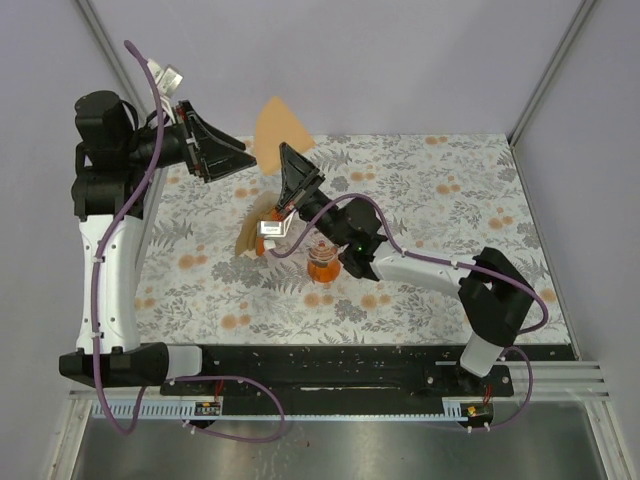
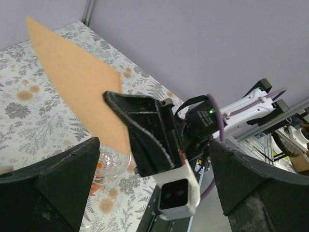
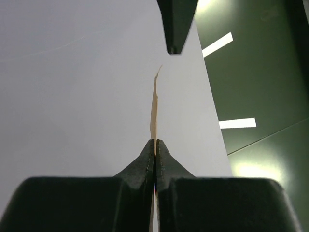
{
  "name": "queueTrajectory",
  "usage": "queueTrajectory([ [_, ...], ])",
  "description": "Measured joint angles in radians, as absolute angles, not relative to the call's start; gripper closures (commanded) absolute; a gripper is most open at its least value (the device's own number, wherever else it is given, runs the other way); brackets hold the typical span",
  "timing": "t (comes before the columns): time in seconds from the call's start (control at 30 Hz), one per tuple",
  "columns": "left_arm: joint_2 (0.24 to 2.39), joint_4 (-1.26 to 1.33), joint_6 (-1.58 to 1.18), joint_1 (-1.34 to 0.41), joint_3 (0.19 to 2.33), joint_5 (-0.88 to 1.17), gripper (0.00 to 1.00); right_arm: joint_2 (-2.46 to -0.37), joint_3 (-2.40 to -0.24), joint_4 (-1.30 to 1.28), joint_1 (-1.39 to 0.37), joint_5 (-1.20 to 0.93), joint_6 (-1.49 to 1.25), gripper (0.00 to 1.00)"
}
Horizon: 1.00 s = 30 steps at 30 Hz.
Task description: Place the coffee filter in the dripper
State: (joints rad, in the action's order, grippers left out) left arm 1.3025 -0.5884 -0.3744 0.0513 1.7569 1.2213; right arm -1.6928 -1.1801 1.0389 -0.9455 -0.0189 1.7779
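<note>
My right gripper is shut on the lower corner of the coffee filter, a flat light-brown paper fan held upright in the air over the back of the table. In the right wrist view the filter is edge-on, pinched between the closed jaws. My left gripper is open and empty, just left of the filter. In its own view the left gripper has its jaws wide apart, facing the filter and the right gripper. The dripper, a clear cone on an orange base, stands on the table below the right arm and also shows in the left wrist view.
A bundle of brown filters with an orange holder lies on the flowered tablecloth, left of the dripper. A black finger of the left gripper hangs just above the filter in the right wrist view. Grey walls close the back and sides.
</note>
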Motion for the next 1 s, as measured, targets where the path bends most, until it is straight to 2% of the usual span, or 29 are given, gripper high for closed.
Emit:
queueTrajectory([
  [0.13,1.302,-0.525,-0.429,0.017,1.731,1.2,0.01,-1.734,-1.185,1.081,-0.964,0.001,1.871,1.0],
  [0.3,1.311,-0.506,-0.438,0.014,1.685,1.14,0.06,-1.734,-1.185,1.105,-0.993,0.008,1.913,1.0],
  [0.67,1.317,-0.501,-0.419,0.038,1.678,1.085,0.01,-1.734,-1.185,1.106,-1.004,0.036,1.934,1.0],
  [0.77,1.317,-0.468,-0.437,0.057,1.662,1.094,0.04,-1.733,-1.185,1.106,-1.004,0.043,1.934,1.0],
  [0.9,1.317,-0.439,-0.466,0.042,1.631,1.104,0.18,-1.733,-1.185,1.106,-1.004,0.043,1.933,1.0],
  [1.0,1.317,-0.425,-0.476,0.022,1.625,1.115,0.42,-1.733,-1.186,1.106,-1.005,0.043,1.933,1.0],
])
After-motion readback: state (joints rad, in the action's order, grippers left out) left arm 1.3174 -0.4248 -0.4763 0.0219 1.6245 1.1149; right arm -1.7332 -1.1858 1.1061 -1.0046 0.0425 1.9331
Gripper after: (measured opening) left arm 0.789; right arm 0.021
